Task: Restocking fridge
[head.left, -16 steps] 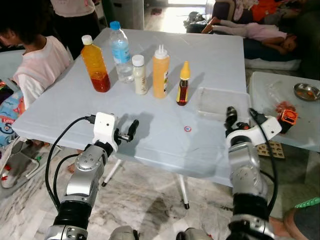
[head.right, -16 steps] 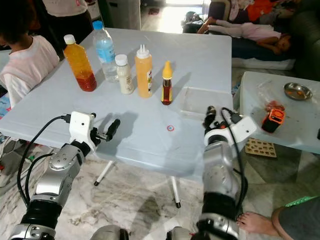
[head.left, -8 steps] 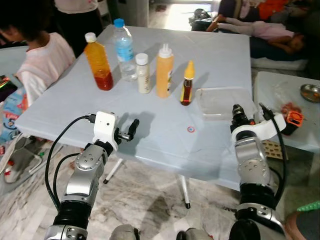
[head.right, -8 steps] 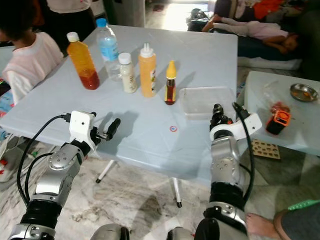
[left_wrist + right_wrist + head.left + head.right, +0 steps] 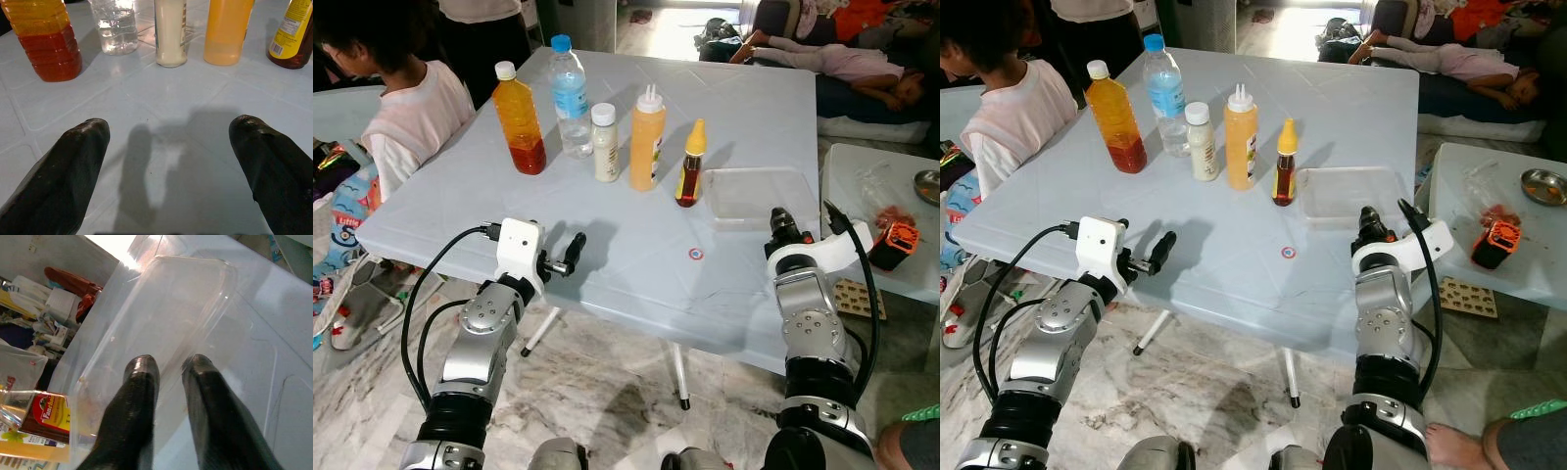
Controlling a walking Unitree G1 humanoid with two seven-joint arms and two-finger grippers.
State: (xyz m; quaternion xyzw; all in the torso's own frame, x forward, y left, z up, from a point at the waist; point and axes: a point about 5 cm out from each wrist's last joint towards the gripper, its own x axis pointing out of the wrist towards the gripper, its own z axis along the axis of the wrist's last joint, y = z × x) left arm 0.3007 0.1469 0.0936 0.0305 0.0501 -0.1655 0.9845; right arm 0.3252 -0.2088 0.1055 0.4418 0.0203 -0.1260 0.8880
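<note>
Five bottles stand in a row at the far side of the pale blue table (image 5: pixel 636 294): an orange juice bottle (image 5: pixel 521 119), a water bottle (image 5: pixel 572 98), a white bottle (image 5: pixel 605 144), an orange squeeze bottle (image 5: pixel 647 139) and a small yellow-capped sauce bottle (image 5: pixel 691 164). A clear plastic container (image 5: pixel 759 194) lies to their right. My left gripper (image 5: pixel 168 125) hovers open over the near left of the table, pointing at the row. My right gripper (image 5: pixel 168 363) is partly open at the container's near edge, its fingertips on either side of the container's near wall.
A person in a pale shirt (image 5: pixel 411 108) sits at the table's left edge. Another person (image 5: pixel 862 69) lies on a couch at the back right. A low side table at the right holds an orange device (image 5: pixel 901 238). A small red sticker (image 5: pixel 696 255) marks the tabletop.
The camera has moved, so the whole scene sits further right in the picture. My right forearm has straightened up, and its gripper stays by the container. The left arm is unchanged.
</note>
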